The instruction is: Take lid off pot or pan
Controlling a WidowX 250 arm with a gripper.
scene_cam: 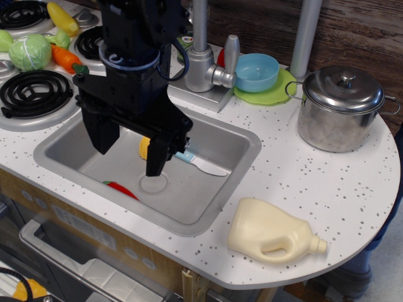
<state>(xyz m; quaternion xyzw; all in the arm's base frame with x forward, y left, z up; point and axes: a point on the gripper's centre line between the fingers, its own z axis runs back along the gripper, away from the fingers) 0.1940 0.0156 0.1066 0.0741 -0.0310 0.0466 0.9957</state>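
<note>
The shiny steel pot (334, 123) stands at the back right of the speckled counter, with wire loop handles on its sides. The domed steel lid (343, 90) with its small knob (346, 78) sits on the pot. My black gripper (129, 151) hangs over the sink, far to the left of the pot. Its two fingers are spread apart and hold nothing.
The sink (214, 189) holds a yellow corn piece (145, 148), a toy knife (201, 163) and a red pepper (121, 189). A cream jug (274, 234) lies on the front counter. A blue bowl (257, 71) on a green plate and the faucet (201, 63) stand behind. Toy vegetables lie on the stove (38, 94).
</note>
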